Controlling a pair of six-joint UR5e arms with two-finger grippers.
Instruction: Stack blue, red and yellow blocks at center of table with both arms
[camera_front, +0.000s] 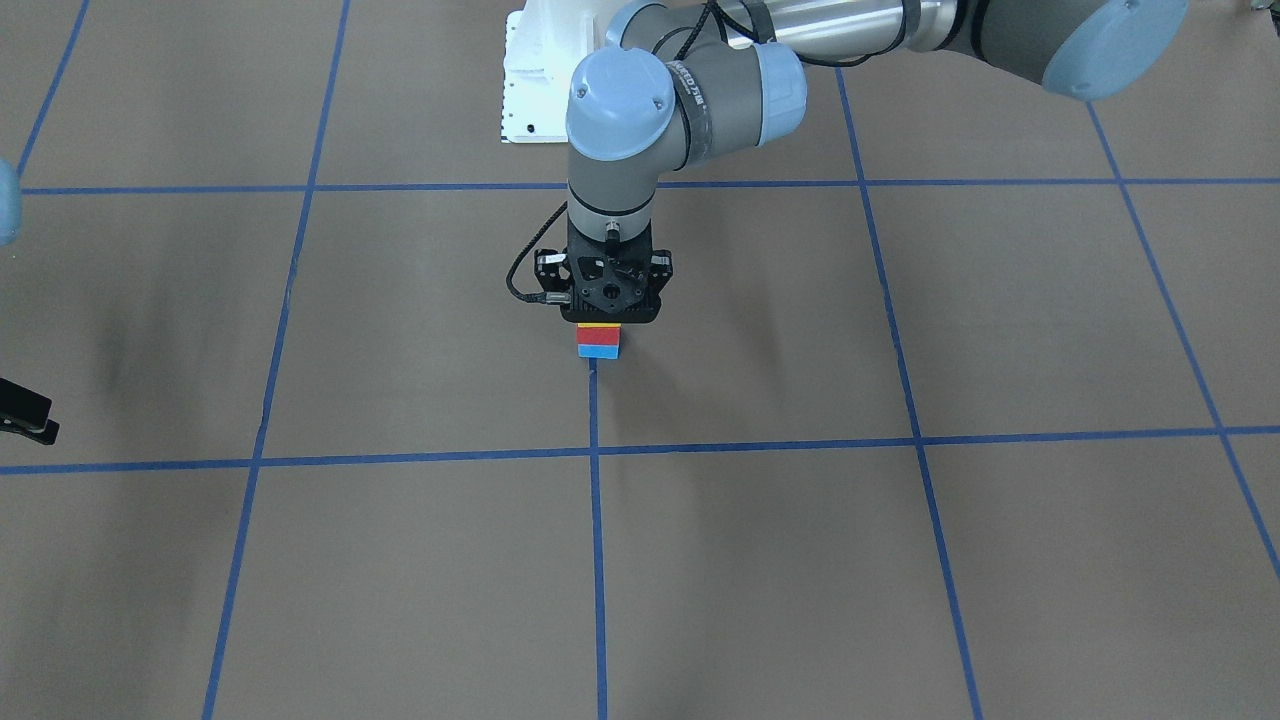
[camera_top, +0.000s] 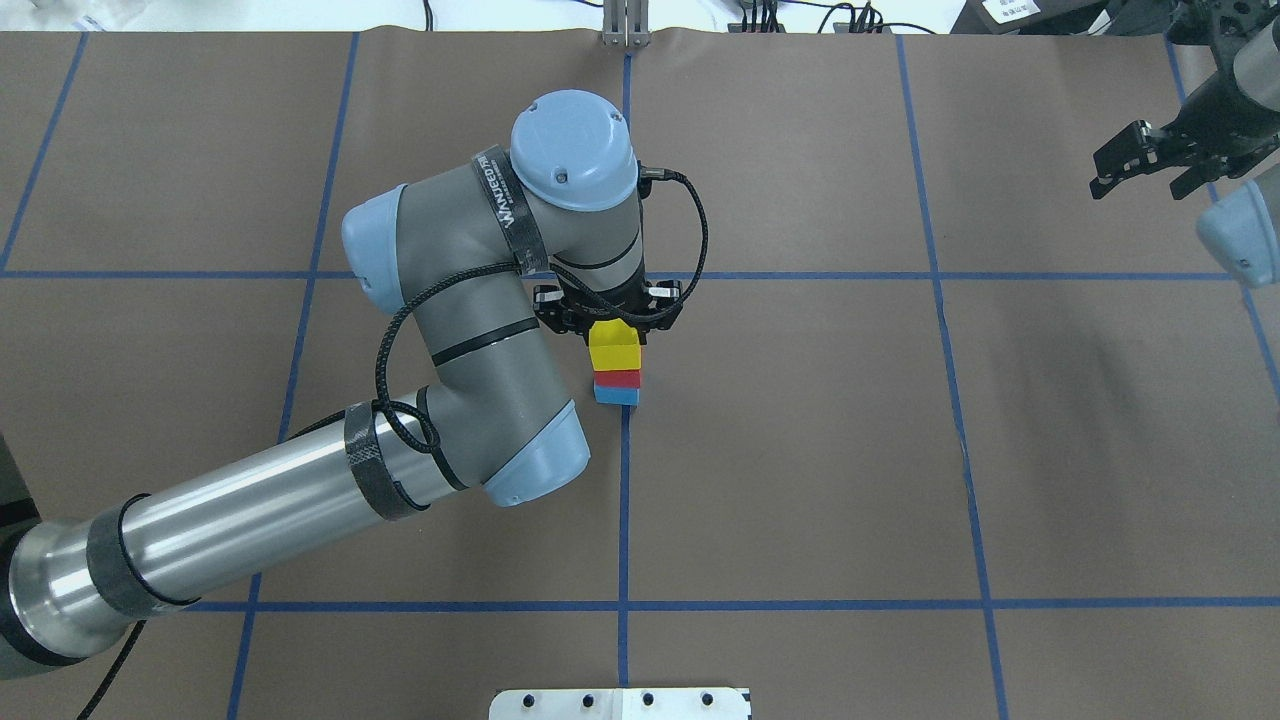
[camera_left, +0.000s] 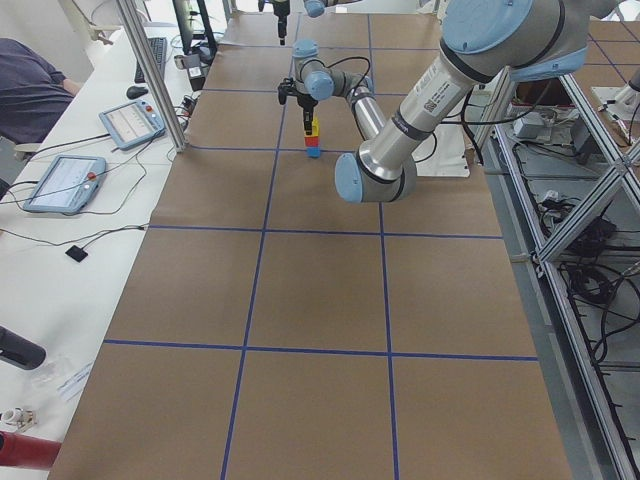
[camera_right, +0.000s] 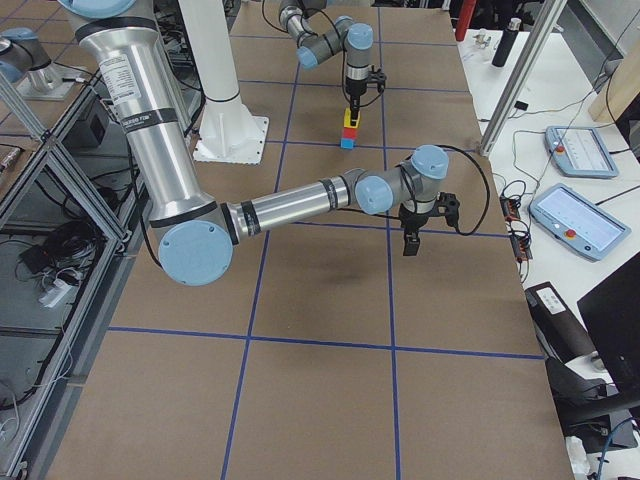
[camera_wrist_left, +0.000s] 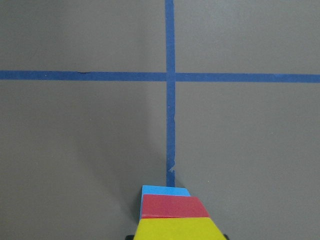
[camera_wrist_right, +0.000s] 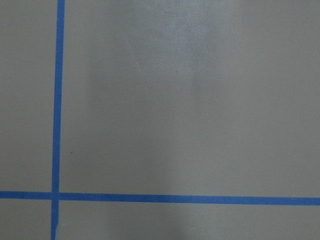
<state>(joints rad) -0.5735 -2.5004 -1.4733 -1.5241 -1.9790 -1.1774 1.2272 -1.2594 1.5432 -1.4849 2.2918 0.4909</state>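
A stack stands at the table's center on a blue tape line: blue block (camera_top: 616, 397) at the bottom, red block (camera_top: 618, 379) on it, yellow block (camera_top: 614, 348) on top. My left gripper (camera_top: 612, 326) points straight down over the stack and is opening to release the yellow block, which rests on the red one. The left wrist view shows the yellow block (camera_wrist_left: 175, 229) at its bottom edge, with the red block (camera_wrist_left: 172, 206) and the blue block (camera_wrist_left: 165, 190) under it. My right gripper (camera_top: 1148, 172) is open and empty, far off at the table's right edge.
The robot's white base plate (camera_top: 620, 703) lies at the near table edge. Blue tape lines (camera_top: 625, 500) grid the brown table cover. Tablets (camera_right: 570, 220) and cables lie on the operators' bench beyond the table. A metal post (camera_left: 150, 70) stands at that side.
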